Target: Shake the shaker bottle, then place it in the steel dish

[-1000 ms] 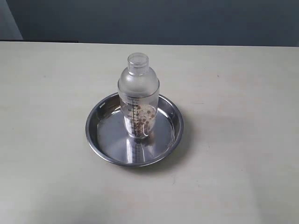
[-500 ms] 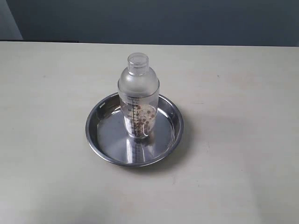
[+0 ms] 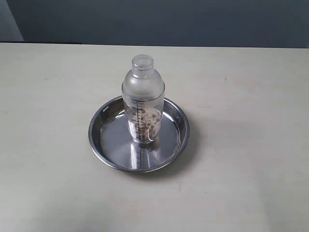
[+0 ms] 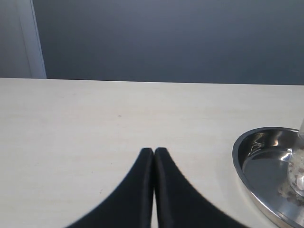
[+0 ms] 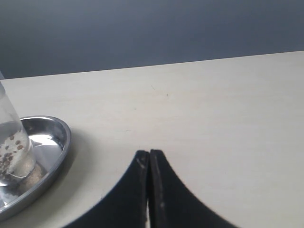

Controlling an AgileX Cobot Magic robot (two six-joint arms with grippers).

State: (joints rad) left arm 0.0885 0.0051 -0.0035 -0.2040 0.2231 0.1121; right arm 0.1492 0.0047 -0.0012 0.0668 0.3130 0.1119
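The clear shaker bottle (image 3: 143, 99) stands upright inside the steel dish (image 3: 104, 140) in the middle of the exterior view, brown bits settled at its bottom. Neither arm shows in that view. In the left wrist view my left gripper (image 4: 154, 151) is shut with nothing in it, over bare table, with the steel dish (image 4: 247, 156) and a sliver of the shaker bottle (image 4: 300, 164) off to one side. The right wrist view has my right gripper (image 5: 149, 153) shut and empty too, apart from the steel dish (image 5: 57, 142) and the shaker bottle (image 5: 12, 137).
A pale tabletop (image 3: 251, 96) spreads on all sides of the dish. A dark wall (image 3: 169, 21) runs behind the table's far edge.
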